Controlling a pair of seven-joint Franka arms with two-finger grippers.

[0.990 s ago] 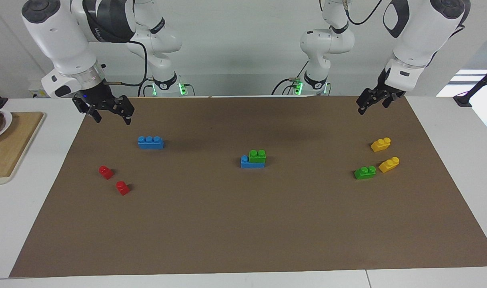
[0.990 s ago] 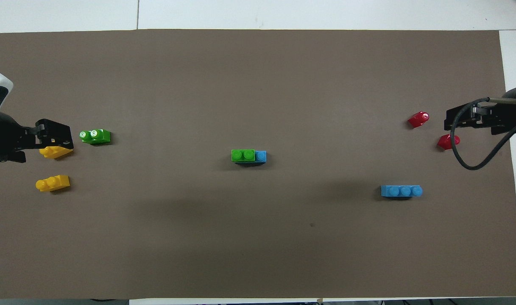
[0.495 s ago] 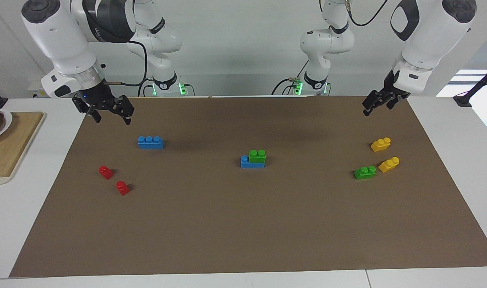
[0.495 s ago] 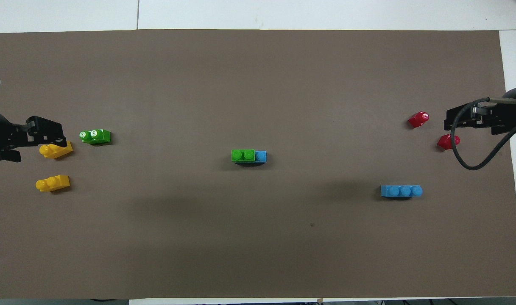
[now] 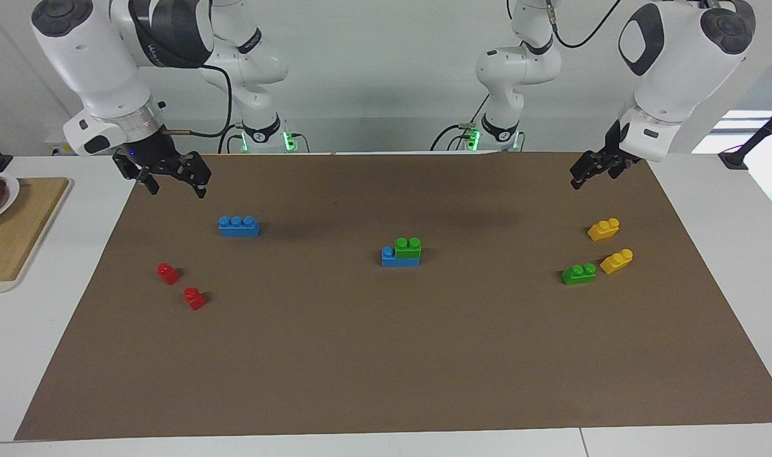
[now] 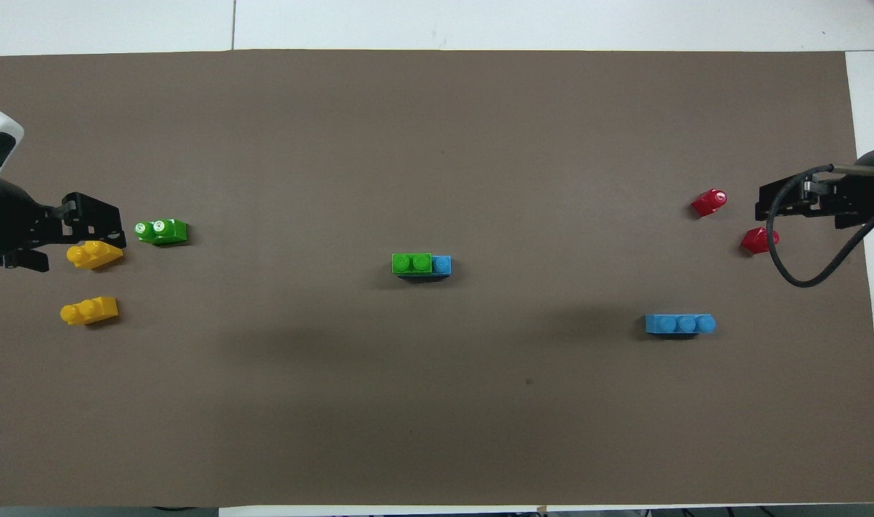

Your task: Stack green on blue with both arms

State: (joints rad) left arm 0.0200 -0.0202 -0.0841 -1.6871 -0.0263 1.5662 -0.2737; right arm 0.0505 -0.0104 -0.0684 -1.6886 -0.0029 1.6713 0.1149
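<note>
A green two-stud brick (image 5: 408, 247) sits on a blue three-stud brick (image 5: 389, 257) at the middle of the brown mat; the overhead view shows the green (image 6: 411, 263) covering two studs of the blue (image 6: 442, 266). A second green brick (image 5: 578, 273) (image 6: 161, 231) lies toward the left arm's end. A second blue brick (image 5: 238, 226) (image 6: 679, 324) lies toward the right arm's end. My left gripper (image 5: 582, 178) (image 6: 95, 226) hangs open and empty above the mat's edge near the yellow bricks. My right gripper (image 5: 175, 185) (image 6: 767, 208) hangs open and empty above the mat's corner, near the second blue brick.
Two yellow bricks (image 5: 603, 229) (image 5: 616, 261) lie beside the loose green one. Two red single-stud bricks (image 5: 167, 273) (image 5: 195, 298) lie farther from the robots than the loose blue brick. A wooden board (image 5: 18, 235) with a plate stands off the mat at the right arm's end.
The left arm's wrist has swung and turned a little above the mat's edge. The right arm has barely moved. No brick has moved.
</note>
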